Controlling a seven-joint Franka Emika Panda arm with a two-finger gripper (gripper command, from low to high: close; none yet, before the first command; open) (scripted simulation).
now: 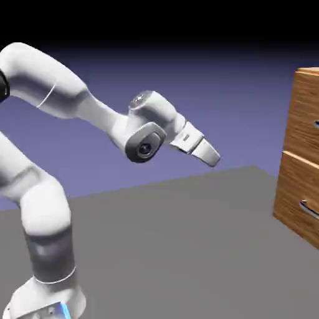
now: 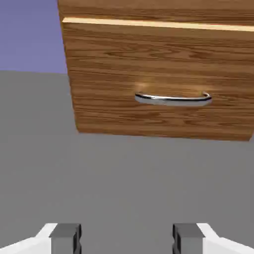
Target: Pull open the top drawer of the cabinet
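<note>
Top drawer (image 1: 303, 118), wood, uppermost in the cabinet (image 1: 298, 187) at the exterior view's right, likely light-running, its slim metal handle (image 1: 316, 124) probably rigid, slippery, best grasped mid-bar; gripper (image 2: 127, 239) wide, empty, well apart.

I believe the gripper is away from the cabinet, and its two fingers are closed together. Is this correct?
Not entirely. The gripper is indeed away from the cabinet, but its fingers are open: the hand view shows the two tips wide apart, with a broad gap between them.
</note>
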